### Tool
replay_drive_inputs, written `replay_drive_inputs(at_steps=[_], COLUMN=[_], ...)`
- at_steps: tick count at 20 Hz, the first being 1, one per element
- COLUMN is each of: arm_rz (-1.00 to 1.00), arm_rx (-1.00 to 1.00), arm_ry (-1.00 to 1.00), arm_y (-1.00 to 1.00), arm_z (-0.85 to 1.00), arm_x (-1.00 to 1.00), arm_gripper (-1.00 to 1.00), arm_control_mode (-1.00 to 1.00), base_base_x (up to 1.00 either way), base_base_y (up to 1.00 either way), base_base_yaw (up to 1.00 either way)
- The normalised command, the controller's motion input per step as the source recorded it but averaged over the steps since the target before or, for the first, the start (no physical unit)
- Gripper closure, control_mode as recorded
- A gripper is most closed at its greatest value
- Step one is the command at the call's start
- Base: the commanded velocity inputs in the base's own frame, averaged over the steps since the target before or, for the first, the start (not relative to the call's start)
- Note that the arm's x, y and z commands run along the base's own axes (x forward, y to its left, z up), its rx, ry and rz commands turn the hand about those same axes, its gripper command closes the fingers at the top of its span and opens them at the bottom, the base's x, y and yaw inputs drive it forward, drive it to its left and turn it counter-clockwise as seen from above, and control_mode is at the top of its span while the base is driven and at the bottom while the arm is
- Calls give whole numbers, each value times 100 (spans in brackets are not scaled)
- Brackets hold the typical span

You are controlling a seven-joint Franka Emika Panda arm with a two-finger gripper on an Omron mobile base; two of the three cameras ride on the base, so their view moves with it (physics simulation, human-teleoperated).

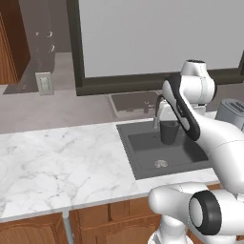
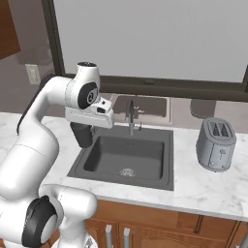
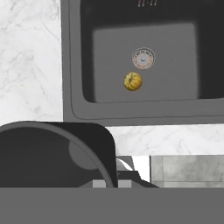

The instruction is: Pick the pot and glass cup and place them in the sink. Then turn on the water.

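Clamped tight on the rim of the glass cup (image 1: 169, 132), the pincer (image 1: 167, 121) carries it in the air, jaws narrowed to almost nothing around the thin wall. In both base views the cup hangs straight below the pincer, a small dark grey tumbler (image 2: 82, 133), slightly tapered, with no handle. In the hand view it sits close under the camera as a large dark curved shape (image 3: 52, 153) with a paler rim arc and a grey disc at its base.

Below and beside the pincer lies the sink (image 2: 150, 179), a dark grey rectangular basin sunk in the white marble counter (image 1: 57, 167). The left base view places the cup over the basin; the right base view places it at the basin's left edge. On the basin floor, ahead of the pincer, are a round drain (image 3: 143, 58) and a small yellow-orange round item (image 3: 133, 81) just beside it. A dark faucet (image 2: 130, 116) stands at the back edge.

From the base, the white arm (image 2: 43, 126) rises, bends at the elbow, and turns its wrist downward.
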Motion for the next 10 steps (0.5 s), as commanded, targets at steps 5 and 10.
replay_drive_inputs(at_steps=[5,10], arm_rz=[0,0], arm_rx=[0,0], arm_ry=[-2,0], arm_y=[0,0], arm_z=[-59,-56], arm_x=[25,29], arm_gripper=[100,100], arm_control_mode=[-100,-100], base_base_x=[0,0], base_base_y=[0,0], base_base_yaw=[0,0])
